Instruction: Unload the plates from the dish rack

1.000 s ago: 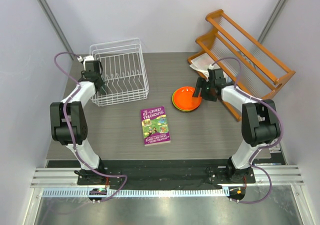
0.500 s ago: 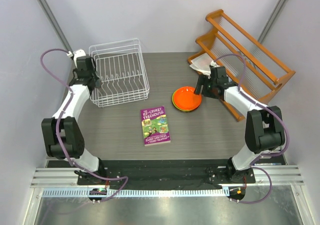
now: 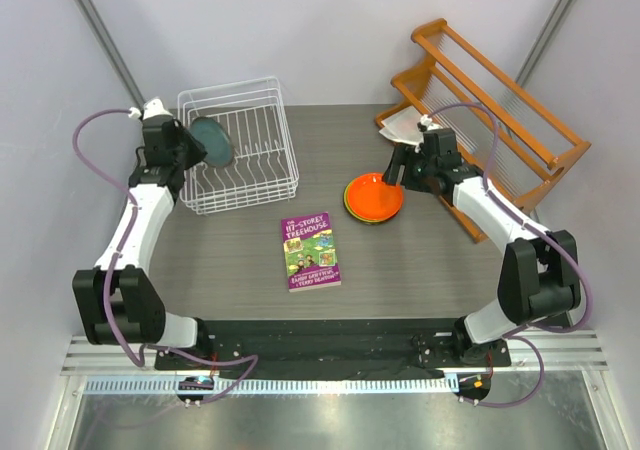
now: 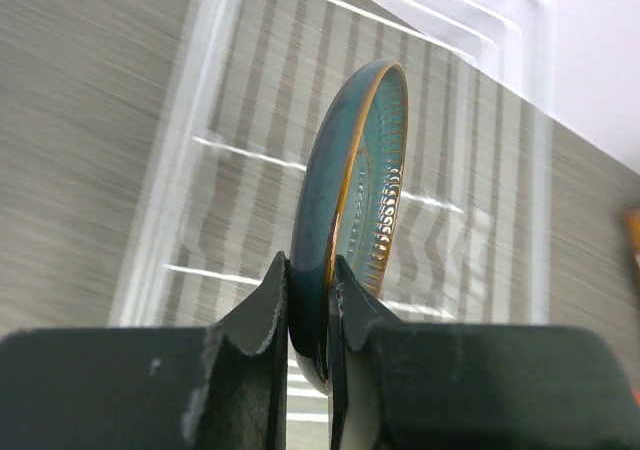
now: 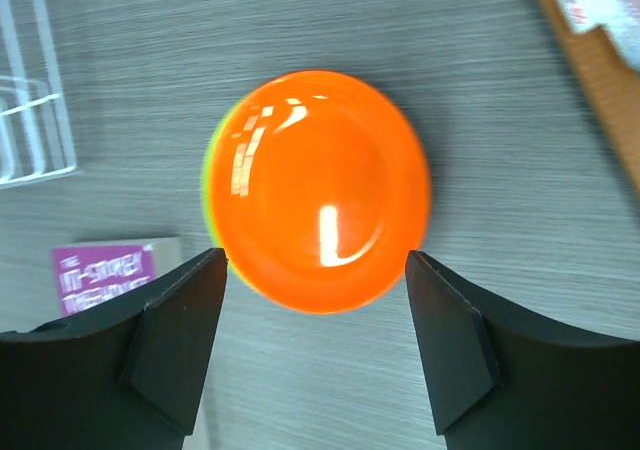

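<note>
left gripper (image 4: 308, 315) pinching teal plate (image 4: 355, 205) by rim, holding it upright over rack (image 3: 245, 142) so it clears tines | right gripper (image 5: 315, 355) hovering wide over orange plate (image 5: 322, 187), stacked on green plate (image 5: 211, 176) beside book (image 3: 310, 251)

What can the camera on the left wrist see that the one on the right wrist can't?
Only the left wrist view shows the teal-blue plate, held on edge with the left gripper shut on its rim. Only the right wrist view shows the orange plate lying on a lime green plate, the purple book and the open right gripper above them. Both show the white dish rack and the grey table.
</note>
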Controlling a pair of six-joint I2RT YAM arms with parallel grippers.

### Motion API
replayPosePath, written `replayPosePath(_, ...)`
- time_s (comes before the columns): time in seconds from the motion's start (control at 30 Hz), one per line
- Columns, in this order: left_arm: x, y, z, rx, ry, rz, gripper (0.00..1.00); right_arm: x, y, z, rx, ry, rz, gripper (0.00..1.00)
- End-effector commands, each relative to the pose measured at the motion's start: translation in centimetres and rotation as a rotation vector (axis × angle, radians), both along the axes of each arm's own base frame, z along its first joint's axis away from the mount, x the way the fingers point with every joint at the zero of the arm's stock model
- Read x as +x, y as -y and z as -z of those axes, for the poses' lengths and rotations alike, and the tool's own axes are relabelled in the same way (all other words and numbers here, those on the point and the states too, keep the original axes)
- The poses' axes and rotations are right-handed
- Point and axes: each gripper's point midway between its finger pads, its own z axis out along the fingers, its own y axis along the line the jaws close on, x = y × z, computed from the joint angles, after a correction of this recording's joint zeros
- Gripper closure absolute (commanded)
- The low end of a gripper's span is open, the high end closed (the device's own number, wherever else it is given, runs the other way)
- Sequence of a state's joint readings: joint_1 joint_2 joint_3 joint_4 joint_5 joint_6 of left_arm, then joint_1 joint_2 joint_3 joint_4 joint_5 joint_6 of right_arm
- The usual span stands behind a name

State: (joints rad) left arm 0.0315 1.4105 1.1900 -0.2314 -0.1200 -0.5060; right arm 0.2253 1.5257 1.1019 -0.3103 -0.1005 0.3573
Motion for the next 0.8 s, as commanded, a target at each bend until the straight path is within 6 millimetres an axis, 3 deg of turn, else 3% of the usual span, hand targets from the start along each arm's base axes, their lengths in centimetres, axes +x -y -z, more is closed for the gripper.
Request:
replayPosePath(0.0,0.0,8.5,-3.2,-0.268,0.125,0.29,1.0,0.1,-3.2,-3.7,0.127,0.096,-0.086,0.22)
replayPosePath(0.2,-2.1,18.3,-3.5,-0.379,0.135,0.54,1.0,-0.5,-7.2,-4.8,0.273,0.137,-0.169,0.22)
replayPosePath(0.3,-3.0,21.6,-3.6,-0.422,0.134,0.607,1.0,-0.8,-9.1,-5.3,0.329,0.149,-0.206,0.22)
replayPosePath(0.53,-4.2,25.8,-2.6,-0.432,0.113,0.673,1.0,-0.7,-11.4,-6.7,0.421,0.227,-0.235,0.22)
replayPosePath(0.77,-5.6,29.4,-2.0,-0.474,0.099,0.744,1.0,-0.9,-13.0,-6.3,0.494,0.221,-0.281,0.22)
